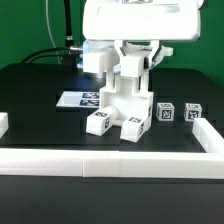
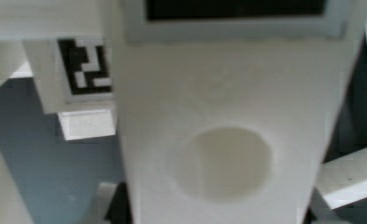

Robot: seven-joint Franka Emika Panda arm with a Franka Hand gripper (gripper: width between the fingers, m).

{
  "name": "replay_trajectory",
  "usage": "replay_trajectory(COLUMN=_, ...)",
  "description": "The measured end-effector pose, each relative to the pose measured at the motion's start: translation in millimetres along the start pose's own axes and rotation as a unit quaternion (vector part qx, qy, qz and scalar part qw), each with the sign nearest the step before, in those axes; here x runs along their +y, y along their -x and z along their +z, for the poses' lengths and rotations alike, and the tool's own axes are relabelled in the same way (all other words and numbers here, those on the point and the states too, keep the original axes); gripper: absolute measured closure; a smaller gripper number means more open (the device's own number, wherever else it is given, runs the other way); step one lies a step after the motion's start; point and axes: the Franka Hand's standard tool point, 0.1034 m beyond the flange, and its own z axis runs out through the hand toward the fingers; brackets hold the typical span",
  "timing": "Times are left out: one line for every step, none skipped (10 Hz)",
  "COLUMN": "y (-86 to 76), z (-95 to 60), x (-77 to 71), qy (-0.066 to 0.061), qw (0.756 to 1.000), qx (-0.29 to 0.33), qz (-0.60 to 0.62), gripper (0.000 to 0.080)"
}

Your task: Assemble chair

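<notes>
Chair [image 1: 122, 100]: part-built, tipped on its edge. Gripper [image 1: 137, 48]: at its top, presumably seating a part; the fingers grasp it.

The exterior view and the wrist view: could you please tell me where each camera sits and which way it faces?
Exterior view: sits off the arm, outside the low border wall, looking slightly down across the table at the chair; the gripper shows at its top.
Wrist view: sits on the wrist, facing a white chair panel from very close; no finger shows clearly.
Shared: the chair and the table.
</notes>
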Motion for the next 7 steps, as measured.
replay_trajectory(y=0.3, z=0.1, x=-1.3, qy=0.000, qw=1.000, qx=0.000, qz=-0.003, gripper=0.0514)
replay_trajectory(y=-1.7, z=0.0, x=0.2, qy=-0.001, qw=1.000, qx=0.001, qz=0.000, gripper=0.0514)
replay_trajectory(y=-2.5, z=-0.3, x=-1.4, qy=-0.003, qw=1.000, qx=0.001, qz=0.004, gripper=0.0514)
replay_trajectory(y=-2.7, z=-0.1, x=-3.8, qy=-0.003, qw=1.000, qx=0.002, qz=0.001, gripper=0.0514)
replay_trajectory(y=-2.9, z=0.9, x=-3.0, qy=-0.002, qw=1.000, qx=0.002, qz=-0.009, gripper=0.0514)
replay_trajectory(y=-2.4, z=1.0, x=-3.2, qy=-0.002, qw=1.000, qx=0.001, qz=-0.010, gripper=0.0514)
replay_trajectory(y=-2.2, z=1.3, x=-3.2, qy=-0.002, qw=1.000, qx=0.001, qz=-0.010, gripper=0.0514)
